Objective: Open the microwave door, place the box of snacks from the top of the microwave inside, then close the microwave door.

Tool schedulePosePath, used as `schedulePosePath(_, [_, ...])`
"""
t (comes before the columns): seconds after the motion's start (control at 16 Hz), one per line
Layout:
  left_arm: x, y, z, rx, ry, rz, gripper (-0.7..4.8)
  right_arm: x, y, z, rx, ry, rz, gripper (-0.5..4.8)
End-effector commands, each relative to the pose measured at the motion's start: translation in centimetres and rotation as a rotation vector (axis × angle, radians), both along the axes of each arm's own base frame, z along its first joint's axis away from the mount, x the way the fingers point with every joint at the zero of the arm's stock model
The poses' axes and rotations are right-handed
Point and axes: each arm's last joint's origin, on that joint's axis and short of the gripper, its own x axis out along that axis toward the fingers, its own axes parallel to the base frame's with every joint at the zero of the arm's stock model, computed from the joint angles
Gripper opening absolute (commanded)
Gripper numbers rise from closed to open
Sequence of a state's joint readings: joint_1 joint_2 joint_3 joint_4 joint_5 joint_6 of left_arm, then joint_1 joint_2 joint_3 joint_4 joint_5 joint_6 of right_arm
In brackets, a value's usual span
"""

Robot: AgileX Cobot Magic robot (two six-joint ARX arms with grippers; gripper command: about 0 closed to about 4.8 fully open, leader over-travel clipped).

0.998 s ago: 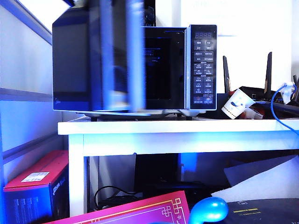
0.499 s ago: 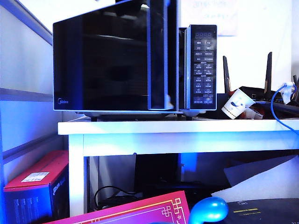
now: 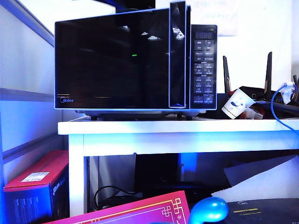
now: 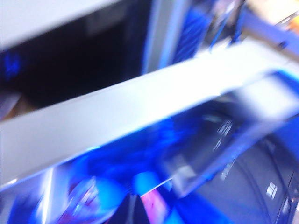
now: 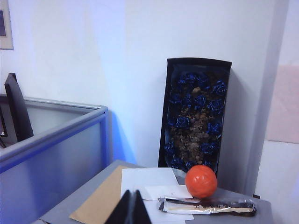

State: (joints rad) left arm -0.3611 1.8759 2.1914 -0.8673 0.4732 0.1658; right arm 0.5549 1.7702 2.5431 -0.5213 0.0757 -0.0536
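On white table (image 3: 187, 127): big black glass-front microwave (image 3: 135, 60)
Door: glossy black door (image 3: 112, 58) nearly shut
R hand (image 5: 131, 205): pinched closed, empty, away from microwave
L hand: pinched closed, empty

The wide glossy black glass microwave door (image 3: 112, 58) is sitting nearly flush against the large black Midea microwave (image 3: 135, 63), blocking the cavity. To the microwave's right on the white bench (image 3: 177, 127), a tipped white paper cup (image 3: 236, 103), black router antennas (image 3: 269, 74) and a blue cable (image 3: 276, 112) are crowding the surface. Below the bench, a red cardboard box (image 3: 35, 184) is filling the floor's left side.
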Motion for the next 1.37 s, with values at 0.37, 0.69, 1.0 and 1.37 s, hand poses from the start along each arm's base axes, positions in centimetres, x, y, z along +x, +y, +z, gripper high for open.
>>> schedulePosePath(0.37, [2.7,-5.3,-1.3,-0.03,-0.225,0.011,-0.06,-0.4,-0.2,0.5,0.021,-0.039,0.0,-0.01])
schedulePosePath(0.69, [5.1,-6.6,-3.4,-0.033,-0.282,0.06,-0.06,-0.4,-0.2,0.7,0.027,-0.049,0.0,-0.01])
schedulePosePath(1.0, [6.3,-7.1,-4.2,-0.014,-0.345,0.174,-0.06,-0.4,-0.2,0.7,0.027,-0.049,-0.001,-0.01])
schedulePosePath(1.37, [6.6,-6.7,-3.8,0.017,-0.397,0.332,-0.06,-0.4,-0.3,0.7,0.029,-0.053,-0.003,-0.01])
